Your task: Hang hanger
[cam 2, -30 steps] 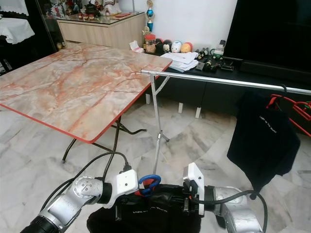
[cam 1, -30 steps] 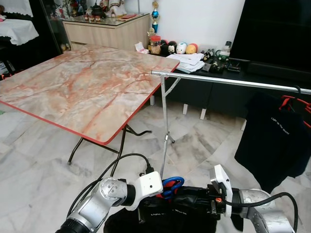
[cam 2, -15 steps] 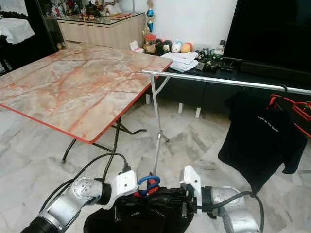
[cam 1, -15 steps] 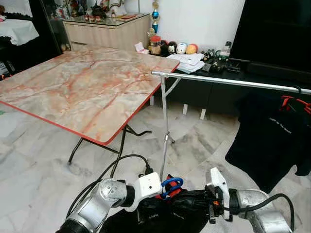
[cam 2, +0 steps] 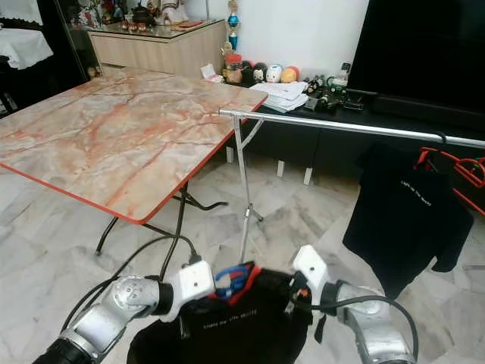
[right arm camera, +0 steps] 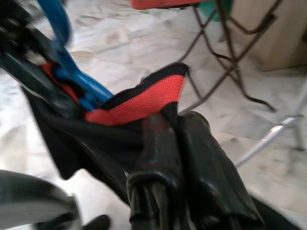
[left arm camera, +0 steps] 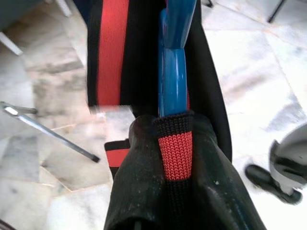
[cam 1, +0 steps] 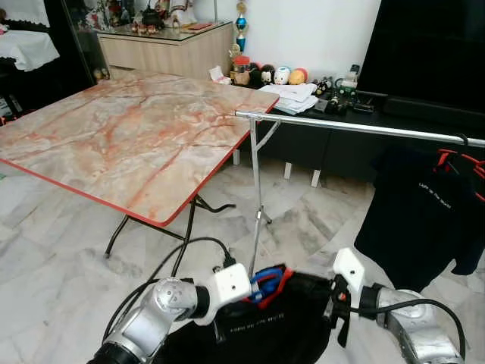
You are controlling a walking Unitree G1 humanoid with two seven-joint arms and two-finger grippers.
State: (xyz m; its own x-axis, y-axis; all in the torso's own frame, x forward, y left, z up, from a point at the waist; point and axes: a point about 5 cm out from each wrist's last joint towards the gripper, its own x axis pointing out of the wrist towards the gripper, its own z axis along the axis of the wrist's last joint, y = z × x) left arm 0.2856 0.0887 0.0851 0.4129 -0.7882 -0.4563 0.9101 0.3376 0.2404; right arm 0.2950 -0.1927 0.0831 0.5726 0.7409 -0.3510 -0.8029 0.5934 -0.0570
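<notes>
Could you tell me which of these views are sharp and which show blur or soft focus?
Both eye views are sharp and evenly lit, down to the clothes rail. In the left wrist view the blue hanger is sharp while the floor is soft. In the right wrist view everything is soft, the hanger smeared.

The blue hanger sat low in front of the robot, its hook poking up from the red-trimmed collar of a black shirt, which draped down below, well under the silver rail.
</notes>
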